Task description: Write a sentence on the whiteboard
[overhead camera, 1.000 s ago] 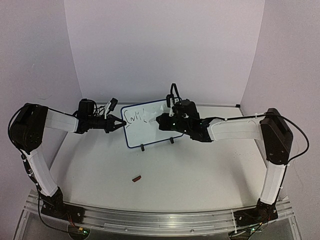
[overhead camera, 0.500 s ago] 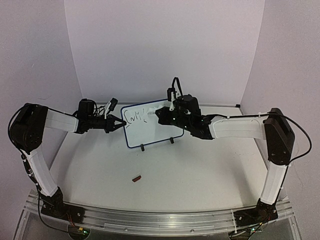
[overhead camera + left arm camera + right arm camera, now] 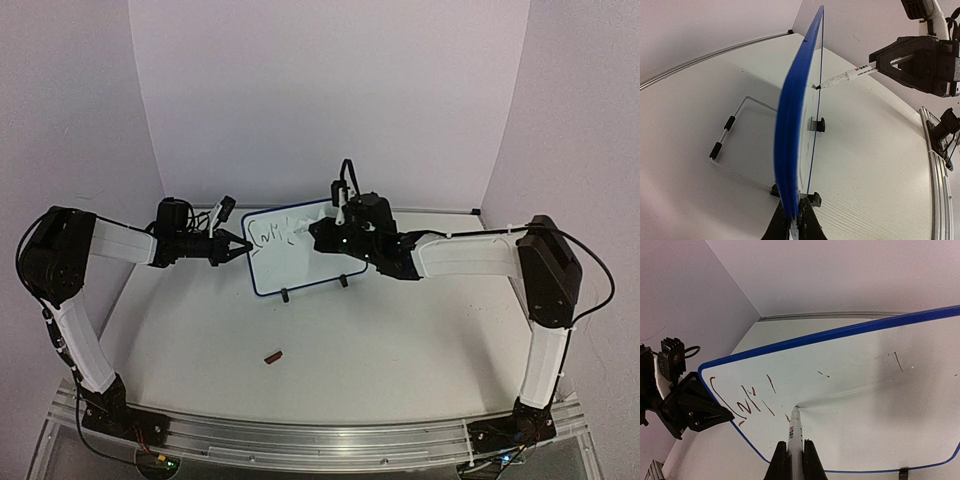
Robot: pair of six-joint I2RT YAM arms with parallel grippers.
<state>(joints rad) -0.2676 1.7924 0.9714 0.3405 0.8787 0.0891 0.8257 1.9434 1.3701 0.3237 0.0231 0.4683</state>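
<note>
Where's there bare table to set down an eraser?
The table is bare from the board to the near edge, apart from a small dark-red piece left of centre; the right side is widest. Crowded at the board: left tool clamps its edge, right tool presses a marker on it.

One whiteboard (image 3: pixel 300 268), one marker (image 3: pixel 794 432), one small dark piece (image 3: pixel 272 355), two hands (image 3: pixel 241 248) (image 3: pixel 320 237).

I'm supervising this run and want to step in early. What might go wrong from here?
The marker tip presses on the whiteboard, which the left gripper pinches at one edge only; a harder push might swing or tip it. The right gripper writes close to the sentence, so fresh strokes may overlap or smear the letters.
</note>
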